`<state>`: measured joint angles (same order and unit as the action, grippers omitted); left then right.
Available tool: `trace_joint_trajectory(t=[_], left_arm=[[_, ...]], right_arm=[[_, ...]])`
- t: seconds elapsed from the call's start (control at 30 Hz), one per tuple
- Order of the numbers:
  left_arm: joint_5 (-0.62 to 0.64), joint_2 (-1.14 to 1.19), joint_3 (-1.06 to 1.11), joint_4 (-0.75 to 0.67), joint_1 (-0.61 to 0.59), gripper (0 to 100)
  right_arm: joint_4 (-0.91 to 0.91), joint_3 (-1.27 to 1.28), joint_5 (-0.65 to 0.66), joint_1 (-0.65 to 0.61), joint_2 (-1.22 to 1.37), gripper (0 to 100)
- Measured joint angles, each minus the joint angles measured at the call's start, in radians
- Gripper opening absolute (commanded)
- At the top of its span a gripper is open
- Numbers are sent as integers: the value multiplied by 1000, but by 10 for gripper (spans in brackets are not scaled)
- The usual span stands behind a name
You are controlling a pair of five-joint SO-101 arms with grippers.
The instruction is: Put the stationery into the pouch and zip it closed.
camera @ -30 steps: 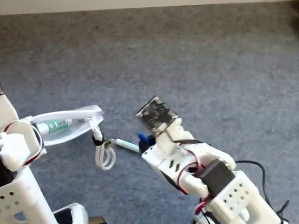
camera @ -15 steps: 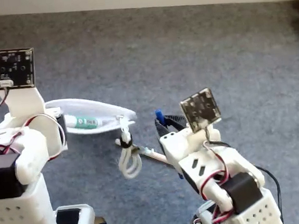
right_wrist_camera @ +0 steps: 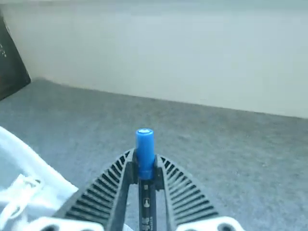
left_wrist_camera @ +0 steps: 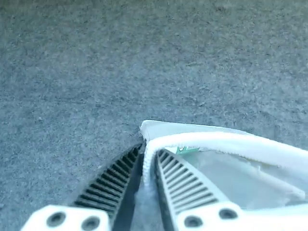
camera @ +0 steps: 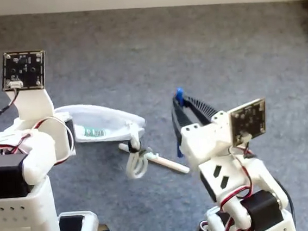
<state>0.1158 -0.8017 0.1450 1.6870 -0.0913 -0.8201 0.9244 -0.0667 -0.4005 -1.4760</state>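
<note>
The translucent white pouch (camera: 108, 119) is held up above the grey carpet with a green-labelled item (camera: 93, 133) inside it. My left gripper (left_wrist_camera: 147, 153) is shut on the pouch's end edge (left_wrist_camera: 192, 140); in the high view the left gripper (camera: 69, 132) sits at the pouch's left end. My right gripper (camera: 181, 104) is raised to the right of the pouch, shut on a pen with a blue cap (camera: 179, 95) that points upward. In the right wrist view the blue-capped pen (right_wrist_camera: 145, 144) stands between the fingers. A white pen (camera: 161, 162) lies on the carpet near the pouch's white cord loop (camera: 136, 165).
Grey carpet (camera: 236, 58) stretches open behind and to the right of both arms. A pale wall (right_wrist_camera: 192, 57) runs along the far edge, with a dark object (right_wrist_camera: 9, 62) leaning at one side. The pouch's corner (right_wrist_camera: 19, 187) shows near the right gripper.
The right arm has lifted the blue-capped pen and swung right, away from the white pen. The left arm has carried the pouch to the right, and its cord loop followed.
</note>
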Motion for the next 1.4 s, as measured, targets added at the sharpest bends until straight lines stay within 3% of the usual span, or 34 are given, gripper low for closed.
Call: trace_joint_trajectory(t=[0.37,0.57,1.0,1.4], left_arm=[[-14,-5,26,-2,0,11],[-14,-5,26,-2,0,11],[-14,-3,26,-2,0,11],[-14,-3,26,-2,0,11]], right_arm=[[427,0,-3,-2,2,6],[640,0,-3,-160,-8,6],[798,-2,-3,-439,74,6],[798,48,-3,-494,157,6]])
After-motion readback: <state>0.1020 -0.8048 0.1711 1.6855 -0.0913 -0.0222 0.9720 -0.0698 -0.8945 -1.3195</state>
